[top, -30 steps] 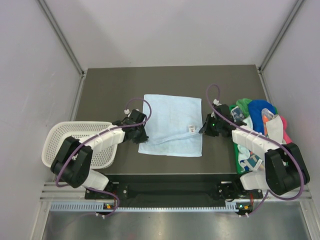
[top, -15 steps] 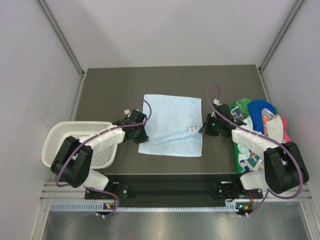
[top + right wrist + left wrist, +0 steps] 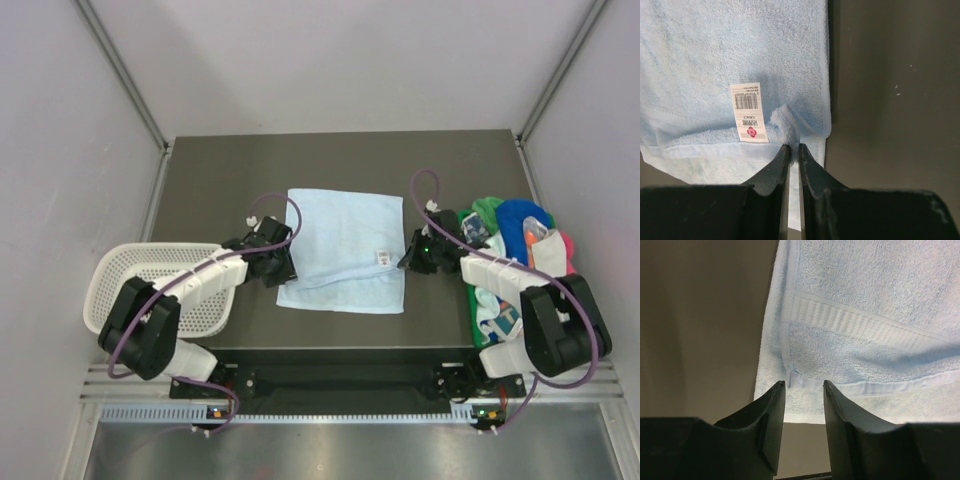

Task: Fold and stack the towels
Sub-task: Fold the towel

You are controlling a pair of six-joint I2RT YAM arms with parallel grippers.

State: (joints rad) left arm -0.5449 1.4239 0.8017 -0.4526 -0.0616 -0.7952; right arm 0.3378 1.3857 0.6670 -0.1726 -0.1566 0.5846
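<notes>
the pale blue towel (image 3: 345, 240) lies flat in the middle of the desk (image 3: 340, 160), between both arms. the right gripper (image 3: 406, 262) pinches a pucker of its three o'clock edge. the left gripper (image 3: 285, 268), jaws a little apart, sits at the nine o'clock edge and hasn't gripped yet, i'd say.

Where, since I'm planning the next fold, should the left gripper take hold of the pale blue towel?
Its near left corner, approached low from the left: the pale blue towel lies flat, and the hemmed edge there sits just ahead of the open left gripper. The right gripper pinches a pucker at the right edge beside the label.
</notes>
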